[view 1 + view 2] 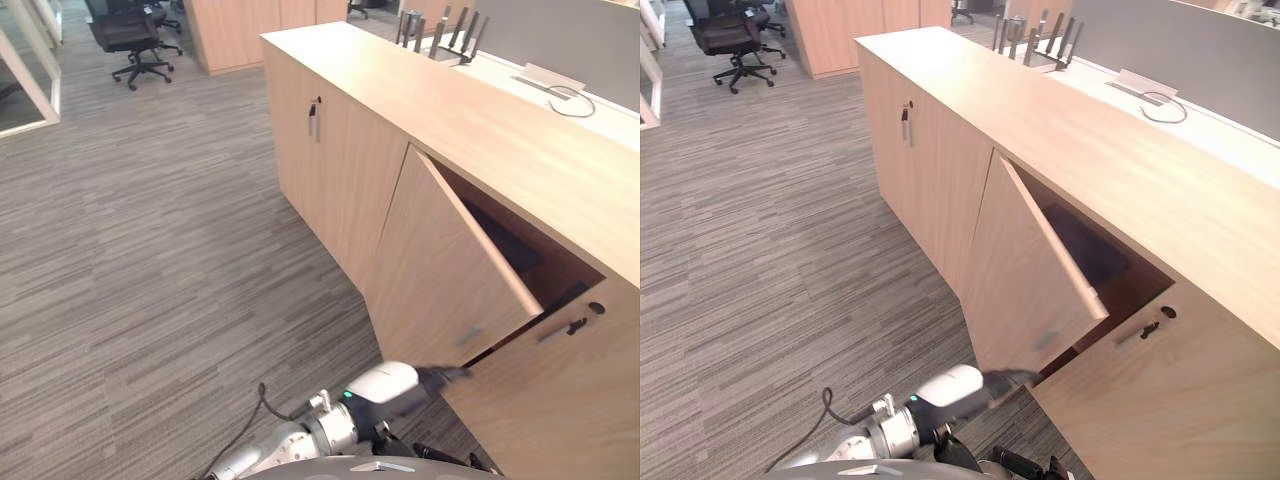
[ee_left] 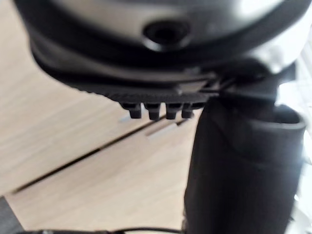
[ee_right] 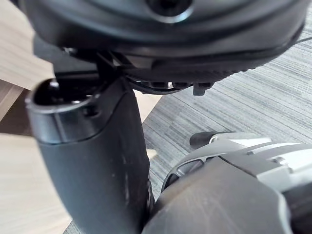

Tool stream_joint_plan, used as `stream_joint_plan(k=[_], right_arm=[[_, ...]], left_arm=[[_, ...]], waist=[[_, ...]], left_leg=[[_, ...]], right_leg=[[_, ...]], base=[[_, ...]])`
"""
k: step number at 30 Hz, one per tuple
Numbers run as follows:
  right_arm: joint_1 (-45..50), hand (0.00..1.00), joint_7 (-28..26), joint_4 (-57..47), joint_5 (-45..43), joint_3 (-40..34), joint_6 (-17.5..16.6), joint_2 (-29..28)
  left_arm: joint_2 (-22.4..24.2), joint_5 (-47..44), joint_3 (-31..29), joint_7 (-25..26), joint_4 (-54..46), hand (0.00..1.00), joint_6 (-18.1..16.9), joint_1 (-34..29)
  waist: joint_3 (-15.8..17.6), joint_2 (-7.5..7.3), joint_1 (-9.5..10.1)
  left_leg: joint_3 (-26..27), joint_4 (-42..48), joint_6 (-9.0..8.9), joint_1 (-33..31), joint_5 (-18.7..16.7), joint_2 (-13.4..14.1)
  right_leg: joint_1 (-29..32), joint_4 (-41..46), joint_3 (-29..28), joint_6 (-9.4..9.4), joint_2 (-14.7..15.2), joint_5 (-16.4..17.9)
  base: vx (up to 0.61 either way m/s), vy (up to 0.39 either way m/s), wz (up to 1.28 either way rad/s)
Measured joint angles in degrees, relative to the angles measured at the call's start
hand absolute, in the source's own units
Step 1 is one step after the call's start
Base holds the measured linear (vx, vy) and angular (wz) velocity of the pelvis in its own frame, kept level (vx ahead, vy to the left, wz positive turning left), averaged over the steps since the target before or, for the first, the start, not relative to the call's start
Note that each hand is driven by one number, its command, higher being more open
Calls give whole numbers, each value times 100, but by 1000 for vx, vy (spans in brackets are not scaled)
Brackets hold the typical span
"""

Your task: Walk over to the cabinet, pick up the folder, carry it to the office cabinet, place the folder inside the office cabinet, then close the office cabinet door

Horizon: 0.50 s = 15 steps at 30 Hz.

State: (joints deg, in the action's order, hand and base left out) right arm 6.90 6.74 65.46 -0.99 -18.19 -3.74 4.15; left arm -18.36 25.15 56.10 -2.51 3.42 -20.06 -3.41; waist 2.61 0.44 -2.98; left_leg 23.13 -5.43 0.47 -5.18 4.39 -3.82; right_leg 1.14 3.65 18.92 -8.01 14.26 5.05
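Office room with grey carpet (image 1: 150,250); a long wooden office cabinet (image 1: 480,130) runs down the right of the frame, its door (image 1: 440,270) half open.
A dark flat shape (image 1: 1085,245) inside, middle right, may be the folder, but it is too dim to be sure. If it is, only shutting the door is left. The left hand (image 1: 447,375), low in the frame, touches the door's bottom corner with its fingers out straight. The right hand (image 3: 92,161) is empty.
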Motion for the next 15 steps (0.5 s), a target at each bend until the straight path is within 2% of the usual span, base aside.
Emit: stream_joint_plan(k=[5,6,7,8,9,10,12,13,15], right_arm=[[4,100,-22,-1,18,332,-16,121],[8,100,-33,-11,19,419,-18,165],[32,100,-47,8,28,521,-30,161],[29,100,-57,9,29,569,-33,157],[72,100,-126,-44,12,608,-37,246],[65,100,-125,-47,20,660,-28,261],[68,100,-142,-51,21,629,-28,236],[66,100,-143,-53,21,594,-22,213],[64,100,-144,-56,22,456,7,154]], left_arm=[[29,-2,-44,-126,0,100,-3,-29],[43,-1,-87,-126,1,100,-2,-90],[60,0,-130,-131,59,100,-6,-163],[92,0,-163,-128,125,100,-3,-186],[183,1,-251,-132,204,100,10,-321],[193,4,-357,-151,352,100,31,-344],[173,4,-688,-175,547,100,34,-416],[201,-4,-1125,-176,764,100,98,-518],[369,-49,-1932,-186,1296,100,359,-610]], waist=[[-60,95,-28],[-96,116,-50],[-168,-84,-53],[-155,-145,14],[-209,49,61],[-247,83,-37],[-259,96,-66],[-269,102,-66],[-212,11,-51]], left_leg=[[16,1,-2,-95,-6,-5],[19,2,-80,-181,-116,-31],[106,150,143,-291,-260,-181],[71,471,549,-328,-129,-193],[-260,498,464,-149,-341,10],[-253,303,508,-61,-249,-75],[-242,142,444,-20,-203,-94],[-240,44,427,-19,-191,-100],[-243,34,411,-20,-180,-100]], right_leg=[[74,-16,-22,11,-16,7],[141,-37,-22,43,-11,24],[280,-126,-43,154,283,6],[302,-93,-56,138,382,-52],[275,-98,-85,114,233,-92],[255,-201,-177,157,228,-127],[241,-336,-193,200,179,-134],[253,-395,-185,198,154,-131],[249,-404,-180,192,151,-135]], base=[[-32,63,4],[-2,93,10],[45,101,-7],[152,29,-48],[200,4,-53],[188,17,-41],[83,121,-11],[26,120,-5],[-1,64,6]])
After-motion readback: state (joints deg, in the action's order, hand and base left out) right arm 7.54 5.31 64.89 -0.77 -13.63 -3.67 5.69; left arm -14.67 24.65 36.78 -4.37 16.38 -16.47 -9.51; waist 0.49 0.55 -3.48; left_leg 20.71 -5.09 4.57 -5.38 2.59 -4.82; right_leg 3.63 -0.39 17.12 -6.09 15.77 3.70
